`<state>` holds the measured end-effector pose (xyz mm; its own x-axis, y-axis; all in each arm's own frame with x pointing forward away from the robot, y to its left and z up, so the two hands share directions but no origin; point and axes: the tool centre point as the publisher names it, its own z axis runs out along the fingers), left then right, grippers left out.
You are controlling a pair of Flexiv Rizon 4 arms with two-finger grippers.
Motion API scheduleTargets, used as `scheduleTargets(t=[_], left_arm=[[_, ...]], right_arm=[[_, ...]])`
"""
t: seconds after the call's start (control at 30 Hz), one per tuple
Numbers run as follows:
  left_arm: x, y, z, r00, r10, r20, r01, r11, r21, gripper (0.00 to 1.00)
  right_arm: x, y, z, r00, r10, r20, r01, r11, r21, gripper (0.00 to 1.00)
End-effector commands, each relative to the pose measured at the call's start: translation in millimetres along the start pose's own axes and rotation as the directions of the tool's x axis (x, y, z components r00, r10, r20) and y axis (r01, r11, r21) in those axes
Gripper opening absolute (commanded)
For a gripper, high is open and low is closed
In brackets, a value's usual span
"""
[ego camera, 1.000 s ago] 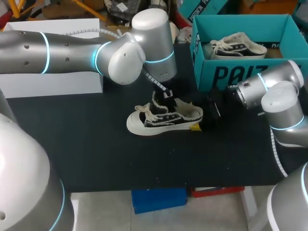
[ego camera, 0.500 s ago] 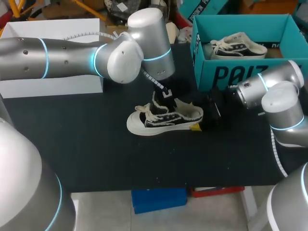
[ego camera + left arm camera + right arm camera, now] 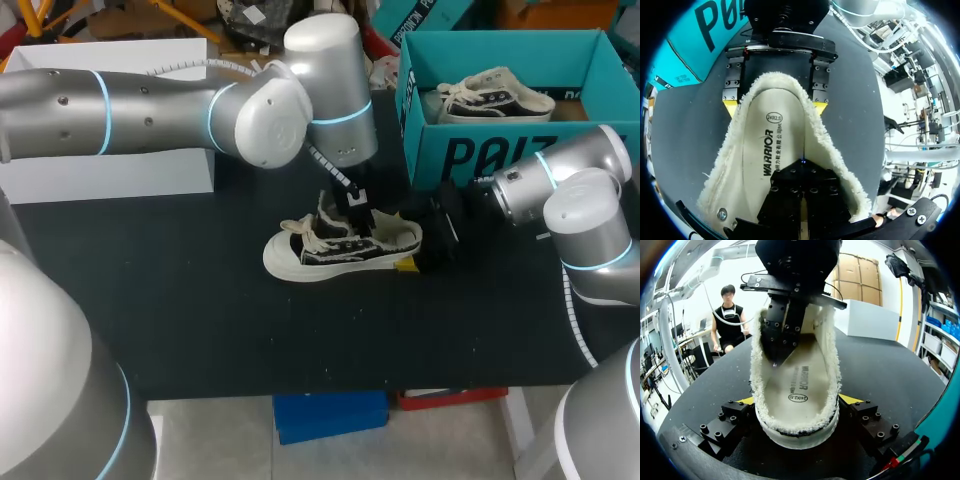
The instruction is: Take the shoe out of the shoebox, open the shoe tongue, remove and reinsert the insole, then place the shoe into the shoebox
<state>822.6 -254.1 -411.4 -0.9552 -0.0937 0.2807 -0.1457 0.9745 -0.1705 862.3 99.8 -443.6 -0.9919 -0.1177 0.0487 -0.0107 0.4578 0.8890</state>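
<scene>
1. Shoe (image 3: 335,245): 1 unit, with a black upper, white sole, cream laces and a fleecy cream lining. It stands on its sole near the middle of the table (image 3: 200,300), outside the box. The toe points to the left arm's side and the heel to the right arm's side. The tongue and laces stand up at the front of the opening.
2. Insole (image 3: 777,145): 1 unit, cream with dark print. It lies flat inside the shoe, and the fleece lining rings it on all sides.
3. Left gripper (image 3: 355,205): comes down from above into the shoe's opening, just behind the tongue. Its 2 dark fingers are pressed together with only a thin seam between them. The tip rests on the insole close to the lining. Whether any edge of the insole is pinched cannot be told.
4. Right gripper (image 3: 797,407): sits low on the table at the heel. Its fingers are set wide, with 1 yellow tip on each side of the heel, and both touch it. The shoe is clamped between them.
5. Shoebox (image 3: 470,155): 1 unit, teal, with no lid on it. It stands at the far right of the table, behind the right gripper and apart from the shoe.
6. Second shoe (image 3: 495,95): 1 unit of the same kind, lying inside the shoebox.
</scene>
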Motion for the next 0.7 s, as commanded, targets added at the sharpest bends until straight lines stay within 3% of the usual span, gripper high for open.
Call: scheduleTargets(t=[0.03,0.4,0.43,0.5,0.57,0.7], left_arm=[[-4.4,-5.8,11.3,1.0,0.001,-0.028,-0.002,1.0,-0.013,0.0],[-4.4,-3.5,24.9,0.998,-0.006,-0.06,0.004,1.0,-0.029,0.0],[-4.2,-3.4,24.2,0.998,-0.006,-0.059,0.004,1.0,-0.03,0.1],[-4.1,-3.5,22.8,0.998,-0.006,-0.057,0.004,1.0,-0.03,0.4],[-4.3,-3.8,20.9,0.999,-0.004,-0.051,0.002,1.0,-0.026,0.47],[-4.1,-4.5,17.7,1.0,0.004,-0.02,-0.005,1.0,-0.028,0.46]], right_arm=[[-0.6,0.7,0.4,1.0,0.002,-0.001,-0.002,1.0,0.001,0.0],[-0.6,0.7,0.4,1.0,0.002,-0.001,-0.002,1.0,0.001,0.0],[-0.6,0.7,0.4,1.0,0.002,-0.001,-0.002,1.0,0.001,0.0],[-0.6,0.7,0.4,1.0,0.002,-0.001,-0.002,1.0,0.001,0.0],[-0.6,0.7,0.4,1.0,0.002,-0.001,-0.002,1.0,0.001,0.0],[-0.6,0.7,0.4,1.0,0.002,-0.001,-0.002,1.0,0.001,0.0]])
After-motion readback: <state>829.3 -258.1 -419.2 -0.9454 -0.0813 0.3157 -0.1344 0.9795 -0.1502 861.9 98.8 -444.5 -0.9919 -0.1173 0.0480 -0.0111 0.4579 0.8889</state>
